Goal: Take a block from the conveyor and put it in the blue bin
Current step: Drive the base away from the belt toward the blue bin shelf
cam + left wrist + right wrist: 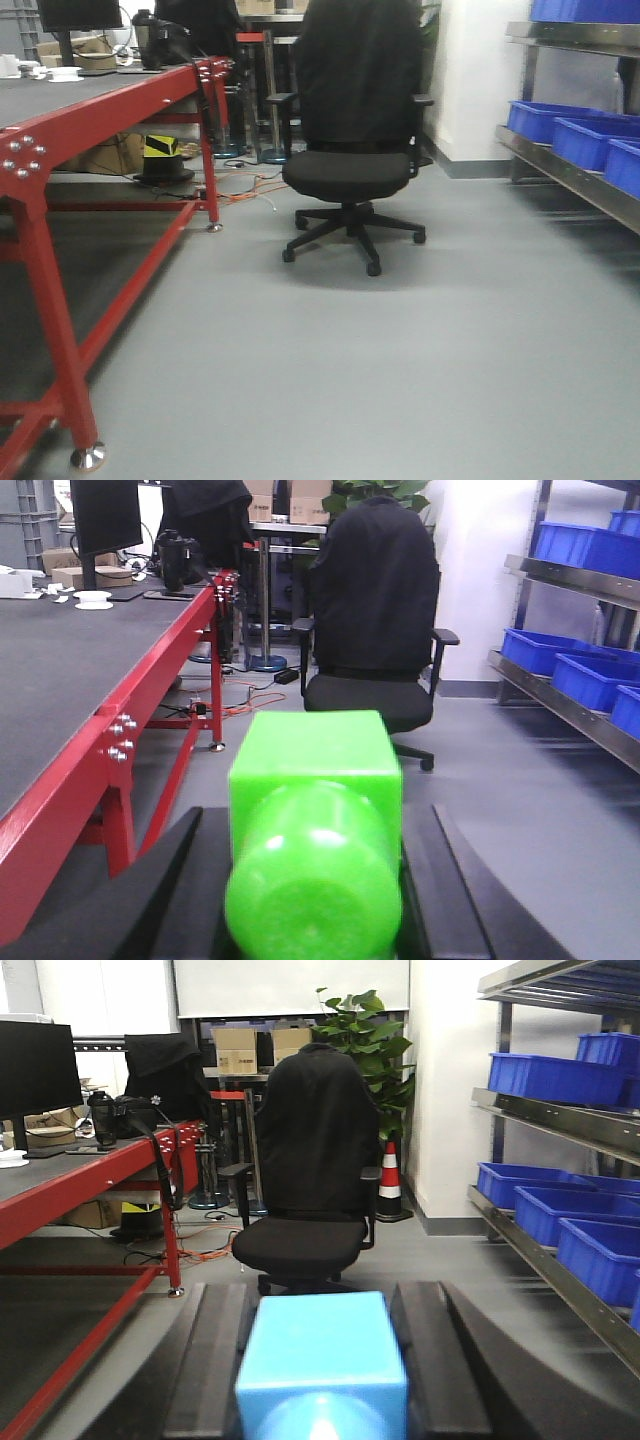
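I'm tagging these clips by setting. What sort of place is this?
Likely an industrial lab or workshop rather than a home: a red-framed conveyor, steel shelves holding blue bins, and an office chair on a plain grey floor.

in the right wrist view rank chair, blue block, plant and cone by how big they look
1. chair
2. blue block, inflated by nearness to the camera
3. plant, partly hidden behind the chair
4. cone
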